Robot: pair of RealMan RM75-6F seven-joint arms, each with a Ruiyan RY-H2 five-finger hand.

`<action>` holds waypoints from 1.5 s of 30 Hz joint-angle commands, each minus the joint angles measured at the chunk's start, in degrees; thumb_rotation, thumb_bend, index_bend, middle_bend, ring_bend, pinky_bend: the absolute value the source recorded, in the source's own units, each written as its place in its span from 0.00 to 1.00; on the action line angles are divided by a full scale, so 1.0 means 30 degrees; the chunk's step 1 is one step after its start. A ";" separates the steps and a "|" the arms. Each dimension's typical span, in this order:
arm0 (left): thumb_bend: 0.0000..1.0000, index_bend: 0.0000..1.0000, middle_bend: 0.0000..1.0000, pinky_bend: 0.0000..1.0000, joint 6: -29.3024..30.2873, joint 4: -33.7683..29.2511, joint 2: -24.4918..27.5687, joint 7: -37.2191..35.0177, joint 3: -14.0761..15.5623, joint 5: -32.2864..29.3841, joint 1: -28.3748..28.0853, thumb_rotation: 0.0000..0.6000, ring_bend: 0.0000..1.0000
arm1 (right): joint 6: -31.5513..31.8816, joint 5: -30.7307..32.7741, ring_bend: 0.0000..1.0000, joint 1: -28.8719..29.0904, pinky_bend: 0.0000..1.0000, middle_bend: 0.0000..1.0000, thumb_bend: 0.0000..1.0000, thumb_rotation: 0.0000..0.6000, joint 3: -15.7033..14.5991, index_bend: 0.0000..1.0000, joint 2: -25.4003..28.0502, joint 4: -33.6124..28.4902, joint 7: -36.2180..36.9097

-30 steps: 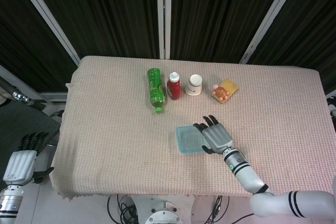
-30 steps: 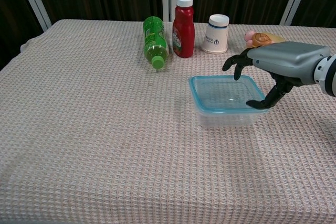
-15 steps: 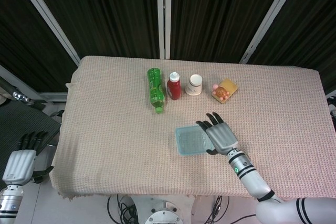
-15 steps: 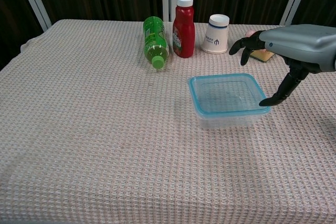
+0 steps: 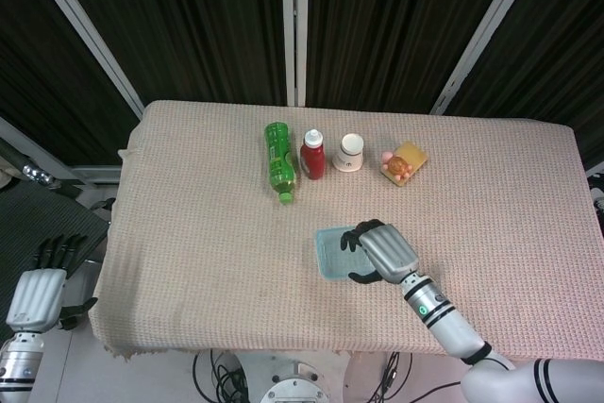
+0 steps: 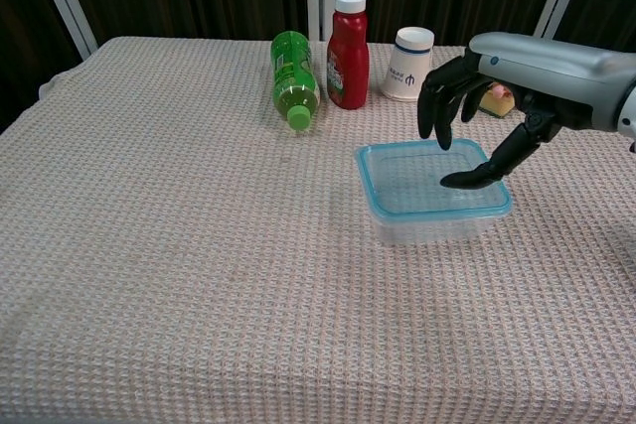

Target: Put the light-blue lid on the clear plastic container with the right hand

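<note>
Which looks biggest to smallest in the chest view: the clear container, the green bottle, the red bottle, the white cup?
1. clear plastic container, though it sits nearest the camera.
2. green bottle and red bottle: look alike, and the lying one is foreshortened, so unranked.
3. white cup.

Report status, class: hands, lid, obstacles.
Right hand partly closed, above lid. Left hand open, off table. Lid sits on container. Nothing blocking.

Both views are evenly and brightly lit from above, sharp throughout. The worktop (image 5: 189, 195) shows only soft, faint shadows. The far background is dark. No glare or blur; little edge distortion.
</note>
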 commanded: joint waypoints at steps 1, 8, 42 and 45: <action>0.00 0.09 0.07 0.00 0.0011 -0.0045 0.0014 0.0041 0.0010 -0.0015 0.0020 1.00 0.00 | -0.1631 -0.2192 0.67 0.0082 0.80 0.80 0.49 1.00 0.0126 0.81 -0.1114 0.1651 0.3462; 0.00 0.09 0.07 0.00 0.0023 -0.0276 0.0109 0.0271 0.0004 -0.0070 0.0041 1.00 0.00 | -0.2678 -0.3314 0.82 0.0458 0.94 0.92 0.64 1.00 0.0251 1.00 -0.2356 0.3149 0.5732; 0.00 0.09 0.07 0.00 -0.0207 -0.0102 -0.0043 0.0171 0.0042 -0.0317 0.0080 1.00 0.00 | -0.4330 -0.3127 0.86 0.0490 0.96 0.95 0.67 1.00 -0.0092 1.00 -0.4587 0.5677 0.5216; 0.00 0.09 0.07 0.00 -0.0213 -0.0061 -0.0067 0.0152 0.0037 -0.0323 0.0080 1.00 0.00 | -0.4285 -0.3120 0.85 0.0430 0.96 0.95 0.67 1.00 -0.0085 1.00 -0.4688 0.5779 0.5085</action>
